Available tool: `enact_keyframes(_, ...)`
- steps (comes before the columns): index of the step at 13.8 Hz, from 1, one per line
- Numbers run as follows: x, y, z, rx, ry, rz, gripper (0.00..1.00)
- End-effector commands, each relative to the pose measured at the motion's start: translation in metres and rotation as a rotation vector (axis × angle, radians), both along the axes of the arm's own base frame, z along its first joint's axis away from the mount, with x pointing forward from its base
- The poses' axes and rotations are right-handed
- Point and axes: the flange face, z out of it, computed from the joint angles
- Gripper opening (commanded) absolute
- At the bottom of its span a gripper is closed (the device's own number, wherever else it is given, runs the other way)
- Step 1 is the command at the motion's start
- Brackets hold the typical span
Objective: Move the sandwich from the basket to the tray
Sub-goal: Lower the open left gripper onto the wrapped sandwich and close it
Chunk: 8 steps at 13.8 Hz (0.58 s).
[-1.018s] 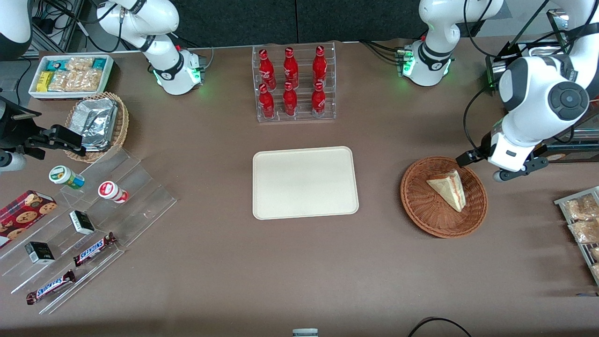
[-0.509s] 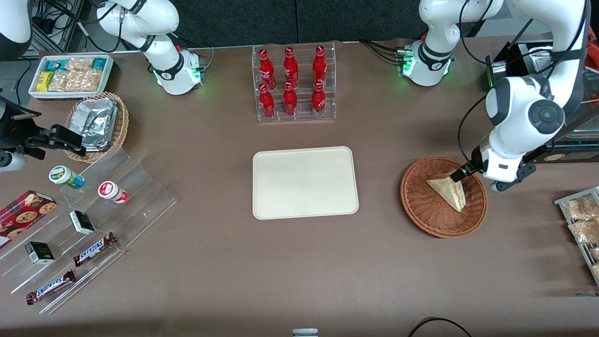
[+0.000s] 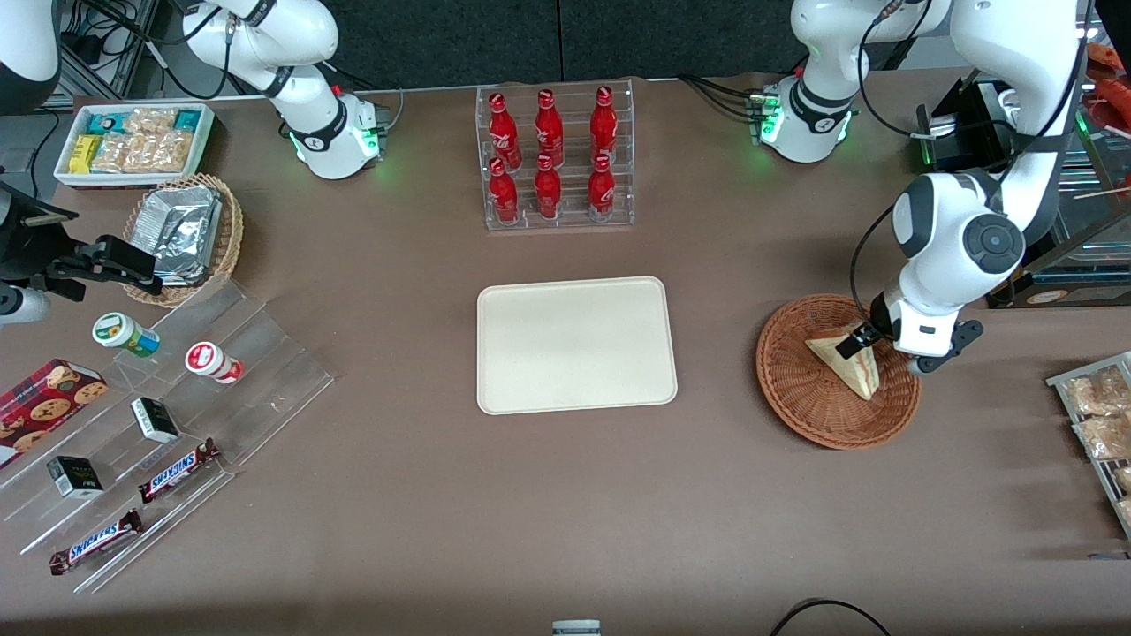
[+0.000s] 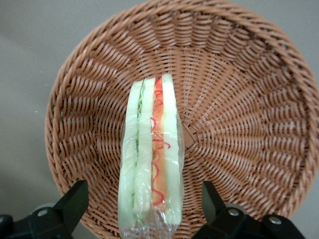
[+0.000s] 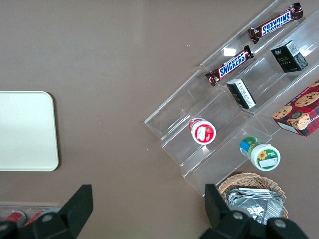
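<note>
The sandwich point(image 3: 846, 362) is a clear-wrapped white wedge with a red-orange and green filling stripe, lying in the reddish-brown wicker basket point(image 3: 795, 389) toward the working arm's end of the table. My left gripper point(image 3: 861, 340) hangs over the sandwich's end farther from the front camera. In the left wrist view the gripper point(image 4: 144, 209) is open, its black fingers point(image 4: 75, 201) standing on either side of the sandwich point(image 4: 152, 164), apart from it, above the basket point(image 4: 239, 99). The cream-white tray point(image 3: 576, 344) lies empty mid-table and also shows in the right wrist view point(image 5: 25, 130).
A clear rack of red bottles point(image 3: 554, 157) stands farther from the front camera than the tray. Snack packets point(image 3: 1100, 415) lie at the table edge beside the basket. A tan basket of foil packets point(image 3: 184, 234), a snack bin point(image 3: 134, 141) and clear display steps point(image 3: 177, 406) sit toward the parked arm's end.
My left gripper has moved from beside the basket's rim to over the sandwich and come lower. The sandwich and basket have not moved.
</note>
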Motion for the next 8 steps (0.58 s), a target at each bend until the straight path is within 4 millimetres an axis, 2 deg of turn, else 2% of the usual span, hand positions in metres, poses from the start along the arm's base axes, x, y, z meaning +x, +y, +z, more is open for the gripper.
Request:
enact_keyframes(1,-0.001,-0.002,-0.014,0.007,0.006,0.014,1.00)
enact_keyframes(2,-0.003,-0.002,-0.019,0.007,0.018,0.018,1.00)
enact_keyframes(3,-0.004,-0.002,-0.021,0.003,0.026,0.026,0.87)
enact_keyframes(4,-0.005,-0.002,-0.023,0.001,0.035,0.049,0.60)
enact_keyframes(5,-0.005,-0.002,-0.025,0.002,0.040,0.084,0.16)
enact_keyframes(6,-0.004,-0.004,-0.027,0.003,0.045,0.098,0.00)
enact_keyframes(8,-0.001,-0.007,-0.027,0.003,0.050,0.111,0.00)
